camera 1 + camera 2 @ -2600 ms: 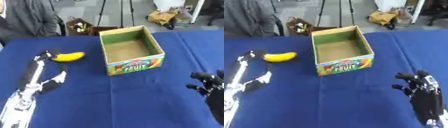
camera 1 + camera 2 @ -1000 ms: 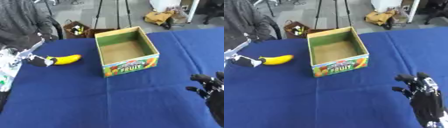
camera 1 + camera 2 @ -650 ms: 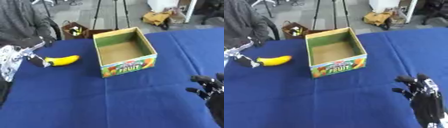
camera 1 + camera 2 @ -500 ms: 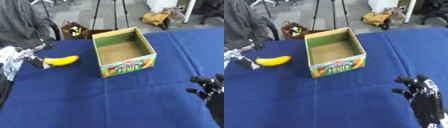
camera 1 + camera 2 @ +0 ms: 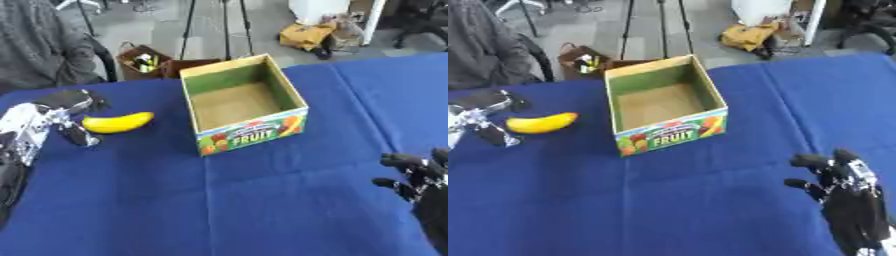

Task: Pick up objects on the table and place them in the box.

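A yellow banana (image 5: 118,122) lies on the blue tablecloth (image 5: 262,200) at the left. My left hand (image 5: 48,112) comes in from the left edge, open, its fingers (image 5: 77,98) above the banana's left tip and its thumb below it; I cannot tell whether they touch it. An open cardboard box (image 5: 254,132) printed FRUIT stands in the middle with nothing in it. My right hand (image 5: 842,182) rests at the lower right, fingers relaxed and up, holding nothing.
A person in grey (image 5: 39,45) sits at the table's far left edge. Beyond the far edge stand a brown bag (image 5: 144,62), tripod legs (image 5: 188,30) and a yellow bag (image 5: 306,35) on the floor. Blue cloth stretches in front of the box.
My left arm has swung from the lower left up to the left edge, and its hand now sits at the banana's left tip. Banana, box and right hand keep their places; the camera has shifted.
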Robot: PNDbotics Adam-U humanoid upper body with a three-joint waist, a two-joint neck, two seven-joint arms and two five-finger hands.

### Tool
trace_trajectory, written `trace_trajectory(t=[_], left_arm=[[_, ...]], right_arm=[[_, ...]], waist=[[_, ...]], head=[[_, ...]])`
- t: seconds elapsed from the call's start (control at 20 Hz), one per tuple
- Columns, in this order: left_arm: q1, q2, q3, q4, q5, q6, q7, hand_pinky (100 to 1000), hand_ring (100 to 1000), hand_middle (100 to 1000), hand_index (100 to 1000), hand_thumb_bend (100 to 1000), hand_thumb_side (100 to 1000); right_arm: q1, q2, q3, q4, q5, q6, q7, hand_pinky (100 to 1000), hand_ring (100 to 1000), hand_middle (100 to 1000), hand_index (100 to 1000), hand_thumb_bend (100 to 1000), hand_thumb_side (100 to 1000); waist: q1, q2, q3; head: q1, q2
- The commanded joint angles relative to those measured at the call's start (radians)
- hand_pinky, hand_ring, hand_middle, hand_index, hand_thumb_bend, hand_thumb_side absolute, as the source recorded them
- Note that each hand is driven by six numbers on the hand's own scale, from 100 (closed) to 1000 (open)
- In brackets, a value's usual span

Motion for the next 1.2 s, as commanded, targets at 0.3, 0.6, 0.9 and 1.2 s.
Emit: trace_trajectory(t=[0.3,0.6,0.9,1.2], left_arm=[[-0.028,0.024,0.028,0.038,0.004,0.029,0.065,839,734,686,853,422,100],[-0.033,0.026,0.031,0.055,0.013,0.034,0.107,839,735,685,852,409,100],[-0.033,0.024,0.033,0.07,0.018,0.043,0.133,839,735,684,853,399,100],[-0.031,0.022,0.033,0.086,0.018,0.049,0.142,840,736,689,853,395,100]], right_arm=[[-0.008,-0.019,0.007,-0.016,0.006,-0.001,0.012,702,984,663,714,100,1000],[-0.009,-0.02,0.01,-0.018,0.009,-0.001,0.016,702,984,663,714,100,1000],[-0.011,-0.019,0.011,-0.018,0.013,-0.001,0.018,702,984,663,714,100,1000],[-0.013,-0.018,0.012,-0.018,0.016,0.0,0.02,701,984,663,714,100,1000]], waist=[[-0.003,-0.009,-0.014],[-0.002,-0.003,-0.03],[0.0,0.005,-0.041],[0.004,0.012,-0.048]], head=[[0.009,-0.01],[0.01,-0.014],[0.009,-0.017],[0.009,-0.018]])
